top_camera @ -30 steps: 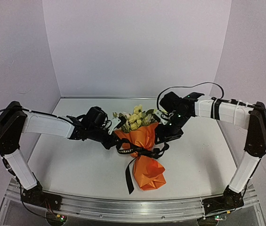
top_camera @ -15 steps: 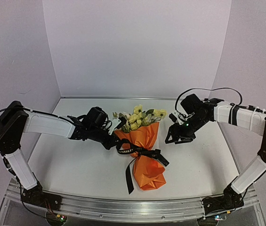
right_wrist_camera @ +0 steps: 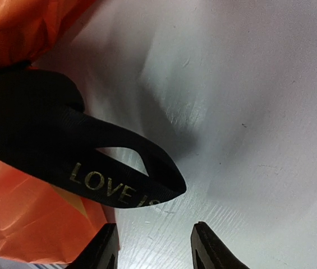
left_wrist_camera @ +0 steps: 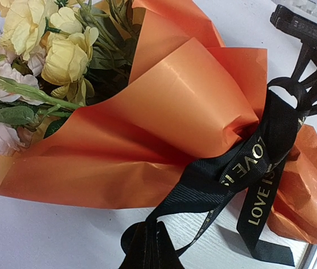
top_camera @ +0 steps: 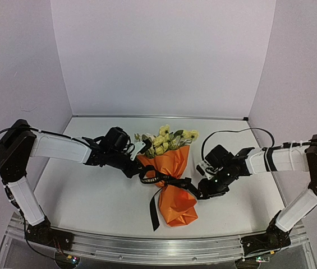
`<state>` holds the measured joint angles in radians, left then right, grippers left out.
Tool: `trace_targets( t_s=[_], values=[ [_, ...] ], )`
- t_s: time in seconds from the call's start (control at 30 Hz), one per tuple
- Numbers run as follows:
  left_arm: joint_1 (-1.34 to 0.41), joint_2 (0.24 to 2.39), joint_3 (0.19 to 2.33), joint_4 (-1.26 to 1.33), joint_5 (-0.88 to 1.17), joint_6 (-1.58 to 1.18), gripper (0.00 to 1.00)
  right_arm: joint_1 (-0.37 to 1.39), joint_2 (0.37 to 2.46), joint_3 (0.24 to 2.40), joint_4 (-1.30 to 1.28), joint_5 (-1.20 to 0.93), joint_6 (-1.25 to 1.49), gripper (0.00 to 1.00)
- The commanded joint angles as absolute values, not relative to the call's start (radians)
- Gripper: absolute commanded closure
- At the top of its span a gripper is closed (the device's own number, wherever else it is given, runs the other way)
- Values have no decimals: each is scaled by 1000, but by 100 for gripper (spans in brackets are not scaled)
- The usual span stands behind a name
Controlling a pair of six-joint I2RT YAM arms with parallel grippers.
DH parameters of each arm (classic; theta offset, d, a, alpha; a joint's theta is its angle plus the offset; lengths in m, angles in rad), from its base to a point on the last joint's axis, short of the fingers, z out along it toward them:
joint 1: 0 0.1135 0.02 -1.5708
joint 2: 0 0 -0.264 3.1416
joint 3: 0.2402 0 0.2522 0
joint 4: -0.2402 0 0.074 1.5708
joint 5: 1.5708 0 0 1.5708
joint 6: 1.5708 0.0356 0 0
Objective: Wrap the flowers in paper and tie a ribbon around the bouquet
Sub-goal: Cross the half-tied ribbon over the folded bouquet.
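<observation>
Near edge: a silver metal rail [top_camera: 147, 246] runs along the front of the white tabletop [top_camera: 91, 196], with an arm base bolted at each end.
Arms: two, counted. The white-and-black left arm [top_camera: 57, 148] and right arm [top_camera: 281, 159] both reach inward to the middle.
Task's thing: one bouquet [top_camera: 169, 179] lies mid-table, its foot toward the rail and its blooms toward the back.
Paper: one sheet of glossy, crinkled orange paper [top_camera: 176, 206], wrapped as a cone. It is cinched at the waist and flares open above.
Ribbon: one long narrow black ribbon with pale gold lettering [top_camera: 159, 180] circles the waist (up close the words "LOVE IS" can be read). One tail trails down the left of the cone's foot onto the table.
Right gripper [right_wrist_camera: 155, 249]: low over the table just right of the waist. Its two fingertips are spread, with bare tabletop between them. The end of a ribbon loop lies just ahead, apart from them.
Left gripper [top_camera: 137, 166]: at the cone's left edge, pressed together and pinching the ribbon. The strands bunch at the bottom of its own camera view and run to the closed fingertips.
Flowers: a small bunch of pale yellow and cream-pink blooms with green leaves [top_camera: 166, 140] crowds out of the cone's mouth. They overlap too much to count.
Behind: pale lilac walls [top_camera: 164, 56] close in three sides.
</observation>
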<state>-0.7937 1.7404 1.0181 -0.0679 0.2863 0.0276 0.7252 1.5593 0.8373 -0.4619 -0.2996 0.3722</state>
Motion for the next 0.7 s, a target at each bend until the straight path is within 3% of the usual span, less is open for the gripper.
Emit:
trace_targets(
  t_s=[0.0,0.2,0.5,0.67],
  values=[
    [-796,1747,1065,-70,297,36,100,801,1527,810,-377,-94,262,55],
    [-797,1747,1070,-78,295,40,100,842,1577,818,-351,-36,102,63],
    [-796,1753,1073,-87,299,45,100,896,1666,821,-270,61,10,58],
    [-796,1753,1076,-92,300,50,100,908,1686,831,-239,94,-37,60]
  ],
)
